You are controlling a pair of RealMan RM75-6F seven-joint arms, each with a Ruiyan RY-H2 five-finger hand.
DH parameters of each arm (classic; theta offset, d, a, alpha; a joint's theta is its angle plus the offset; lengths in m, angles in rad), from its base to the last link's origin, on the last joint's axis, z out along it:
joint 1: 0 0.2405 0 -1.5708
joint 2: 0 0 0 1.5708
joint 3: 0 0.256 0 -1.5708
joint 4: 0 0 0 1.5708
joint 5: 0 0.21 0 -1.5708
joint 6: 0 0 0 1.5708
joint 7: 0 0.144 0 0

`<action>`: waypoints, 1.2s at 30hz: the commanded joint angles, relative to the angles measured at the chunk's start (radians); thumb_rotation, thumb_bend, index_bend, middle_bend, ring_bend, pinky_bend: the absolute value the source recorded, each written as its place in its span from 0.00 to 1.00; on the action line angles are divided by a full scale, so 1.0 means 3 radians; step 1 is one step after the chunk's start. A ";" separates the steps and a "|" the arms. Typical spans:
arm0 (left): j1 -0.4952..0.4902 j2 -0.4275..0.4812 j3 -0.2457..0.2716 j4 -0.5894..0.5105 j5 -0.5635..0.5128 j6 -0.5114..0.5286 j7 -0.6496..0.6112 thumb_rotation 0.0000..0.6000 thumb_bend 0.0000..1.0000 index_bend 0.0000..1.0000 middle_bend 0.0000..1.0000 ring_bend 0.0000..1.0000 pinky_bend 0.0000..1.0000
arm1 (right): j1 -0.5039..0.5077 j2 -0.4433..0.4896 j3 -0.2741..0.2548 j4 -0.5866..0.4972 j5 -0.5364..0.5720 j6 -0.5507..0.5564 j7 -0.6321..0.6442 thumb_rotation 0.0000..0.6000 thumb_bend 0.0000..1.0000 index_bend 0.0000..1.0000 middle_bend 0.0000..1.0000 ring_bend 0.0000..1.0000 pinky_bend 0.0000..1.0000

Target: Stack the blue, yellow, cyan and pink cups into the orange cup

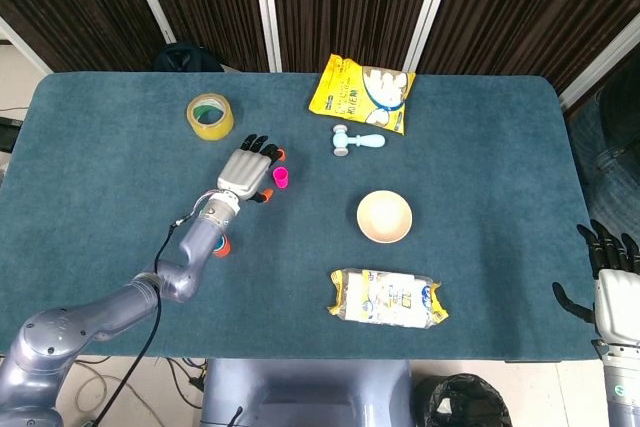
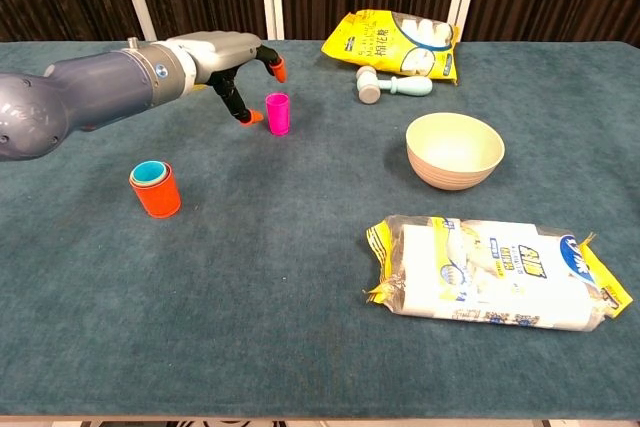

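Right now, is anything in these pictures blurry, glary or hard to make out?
Head view: even light, sharp throughout, the left hand crisp beside the pink cup; the right hand is cut off at the frame edge. Chest view: soft shadows only, mild sheen on the clear snack pack, and the orange cup reads clearly.

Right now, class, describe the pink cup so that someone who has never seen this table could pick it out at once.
Start at the roll of yellow tape near the table's far left corner, then come toward the middle, to where the left robot hand reaches with fingers spread. The pink cup stands upright just beyond its fingertips. It is the only pink thing, smaller than the cream bowl, and it stands alone, unlike the orange cup with cups nested inside.
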 commanded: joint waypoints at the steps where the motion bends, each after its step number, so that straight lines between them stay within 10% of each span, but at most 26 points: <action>1: -0.0027 -0.0083 0.0005 0.0130 0.0030 -0.0043 -0.0025 1.00 0.27 0.29 0.17 0.00 0.00 | 0.0006 -0.0005 0.0000 0.0008 0.0003 -0.0013 0.0002 1.00 0.32 0.13 0.08 0.12 0.03; 36: -0.0117 -0.0381 -0.0018 0.0590 0.0258 -0.0078 -0.0032 1.00 0.28 0.37 0.20 0.00 0.00 | 0.0020 -0.0020 -0.0014 0.0029 0.0000 -0.0057 0.0050 1.00 0.32 0.13 0.08 0.12 0.03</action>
